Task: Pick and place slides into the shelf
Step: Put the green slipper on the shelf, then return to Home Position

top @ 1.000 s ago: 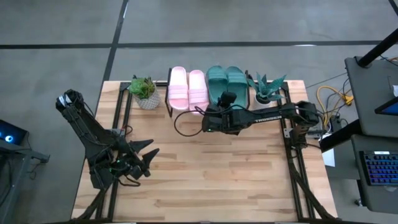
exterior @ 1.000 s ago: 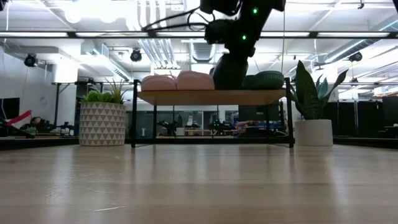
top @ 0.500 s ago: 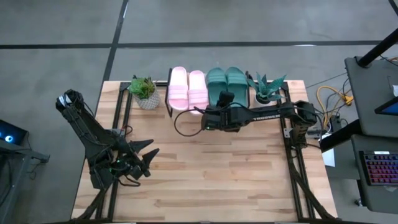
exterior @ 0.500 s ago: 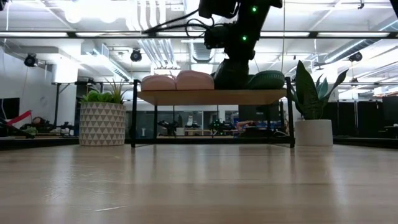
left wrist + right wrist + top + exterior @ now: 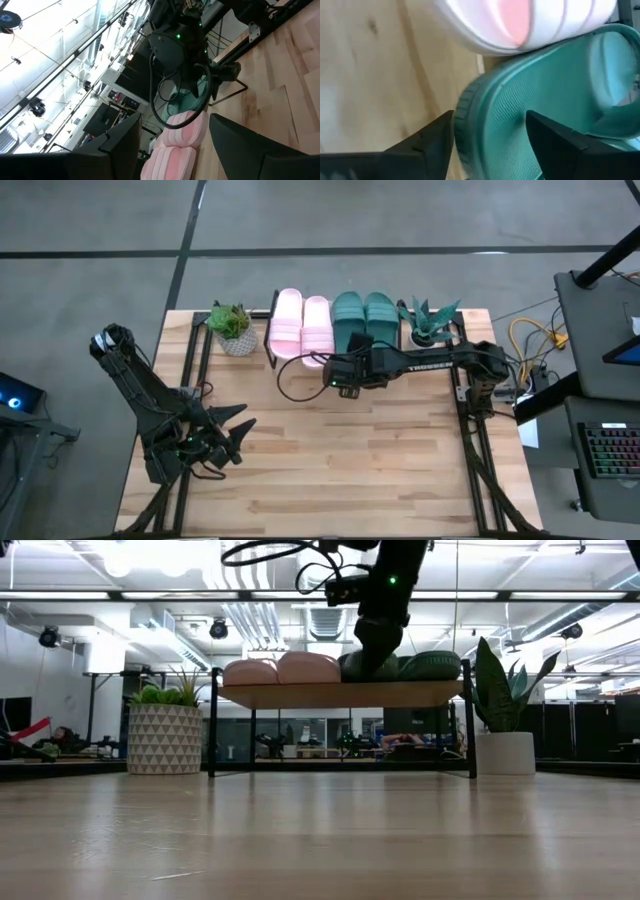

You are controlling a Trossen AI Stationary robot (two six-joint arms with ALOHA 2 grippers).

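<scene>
Slides are all four on the shelf (image 5: pixel 278 360): the pink pair (image 5: pixel 301 325) at the left half, the green pair (image 5: pixel 364 315) at the right half, side by side and touching. The right gripper (image 5: pixel 347 370) hangs just at the front edge of the shelf, over the heel of the left green slide (image 5: pixel 545 115). Its fingers (image 5: pixel 427 145) stand apart, one at each side of this heel, and they hold nothing. The left gripper (image 5: pixel 240 433) waits well apart, near the left front of the table (image 5: pixel 380 470), fingers spread.

I judge the placing nearly finished. The risk now is the withdrawal: if a finger catches the soft heel, it can drag the green slide off the edge or push it against the pink neighbour.
</scene>
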